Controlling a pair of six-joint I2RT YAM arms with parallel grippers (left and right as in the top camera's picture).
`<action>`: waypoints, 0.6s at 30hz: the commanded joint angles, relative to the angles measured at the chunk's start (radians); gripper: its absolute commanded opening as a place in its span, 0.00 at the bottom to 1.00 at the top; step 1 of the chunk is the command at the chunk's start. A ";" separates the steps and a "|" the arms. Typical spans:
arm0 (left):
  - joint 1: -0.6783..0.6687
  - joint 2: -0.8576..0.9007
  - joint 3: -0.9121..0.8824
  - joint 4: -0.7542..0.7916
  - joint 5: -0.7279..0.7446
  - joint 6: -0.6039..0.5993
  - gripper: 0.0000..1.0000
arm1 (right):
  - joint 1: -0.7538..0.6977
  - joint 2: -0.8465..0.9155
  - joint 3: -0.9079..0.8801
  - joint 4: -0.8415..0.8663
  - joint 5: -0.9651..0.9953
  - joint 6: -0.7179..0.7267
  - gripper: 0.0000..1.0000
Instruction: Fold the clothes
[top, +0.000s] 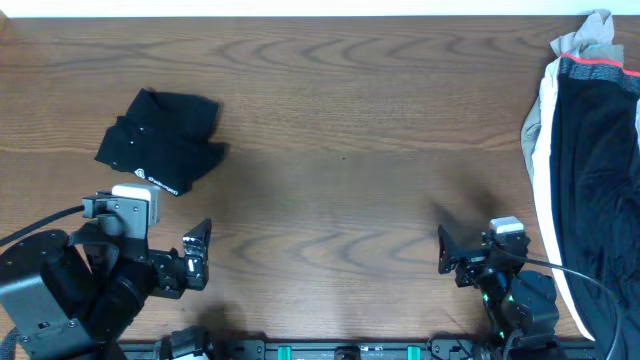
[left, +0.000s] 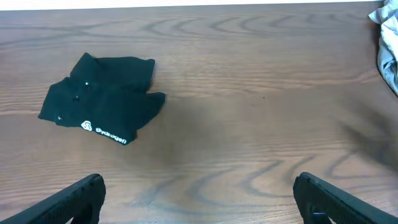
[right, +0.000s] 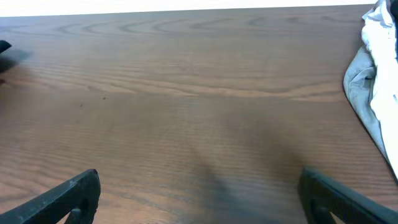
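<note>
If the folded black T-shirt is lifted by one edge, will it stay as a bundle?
Probably not: the black T-shirt is soft cloth in loose, uneven layers, so it would likely sag and unfold. Pushed across the smooth wooden table, it would probably bunch up rather than slide neatly. It looks light.

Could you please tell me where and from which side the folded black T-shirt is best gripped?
Grip the folded black T-shirt at its near edge by the white logo, where the layers seem to stack into a thicker lip. Come in low from the front with the open left hand, which sits nearest; pinching all layers should keep the fold.
</note>
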 joint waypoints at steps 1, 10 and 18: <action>-0.004 0.000 0.003 0.001 -0.001 0.001 0.98 | -0.008 -0.011 -0.005 0.002 -0.008 0.015 0.99; -0.004 0.000 0.003 0.001 -0.001 0.001 0.98 | -0.008 -0.011 -0.005 0.002 -0.008 0.015 0.99; -0.140 -0.004 -0.010 0.026 -0.038 0.017 0.98 | -0.008 -0.010 -0.005 0.002 -0.008 0.015 0.99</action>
